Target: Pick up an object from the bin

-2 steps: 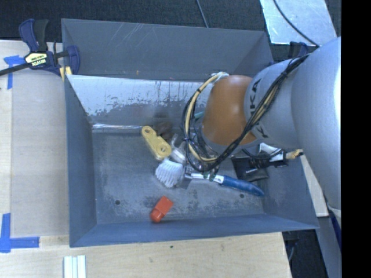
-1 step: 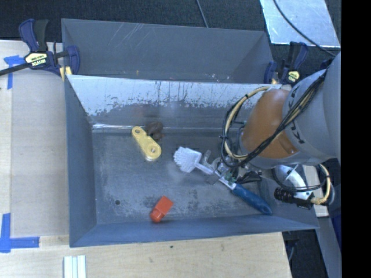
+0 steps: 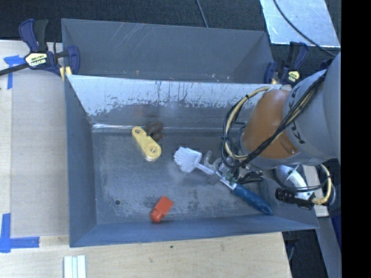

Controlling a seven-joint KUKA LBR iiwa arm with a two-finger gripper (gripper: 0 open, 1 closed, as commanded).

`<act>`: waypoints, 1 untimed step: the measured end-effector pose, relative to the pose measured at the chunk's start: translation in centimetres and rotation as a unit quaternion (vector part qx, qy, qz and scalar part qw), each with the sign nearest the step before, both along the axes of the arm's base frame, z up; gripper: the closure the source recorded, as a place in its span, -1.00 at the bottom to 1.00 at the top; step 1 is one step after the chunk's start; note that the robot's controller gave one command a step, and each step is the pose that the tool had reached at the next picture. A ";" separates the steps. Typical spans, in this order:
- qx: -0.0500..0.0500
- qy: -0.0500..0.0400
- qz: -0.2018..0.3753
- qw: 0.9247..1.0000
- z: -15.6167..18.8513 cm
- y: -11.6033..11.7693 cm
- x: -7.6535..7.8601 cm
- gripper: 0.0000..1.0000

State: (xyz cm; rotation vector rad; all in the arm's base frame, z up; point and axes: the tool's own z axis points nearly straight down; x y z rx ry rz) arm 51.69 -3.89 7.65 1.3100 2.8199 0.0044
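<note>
Gripper (image 3: 223,171) low at middle right of bin (image 3: 81,155), just beside white brush (image 3: 186,158), blue stick (image 3: 252,199) at its lower right; cannot tell if wide or narrow; yellow piece (image 3: 146,143) left, red piece (image 3: 161,208) below

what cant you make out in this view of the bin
Camera view:
- gripper: its tip lies under the orange wrist cover and cables.
- white brush: shaft runs under the gripper.
- blue stick: upper end in view, joined to the white brush as its handle.
- dark thing behind the yellow piece: in shadow, too dim to name.
</note>
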 end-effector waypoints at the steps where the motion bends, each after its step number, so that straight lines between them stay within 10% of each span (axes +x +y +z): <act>1: 0.001 0.009 0.001 1.000 3.7 0.0 -0.5 1.00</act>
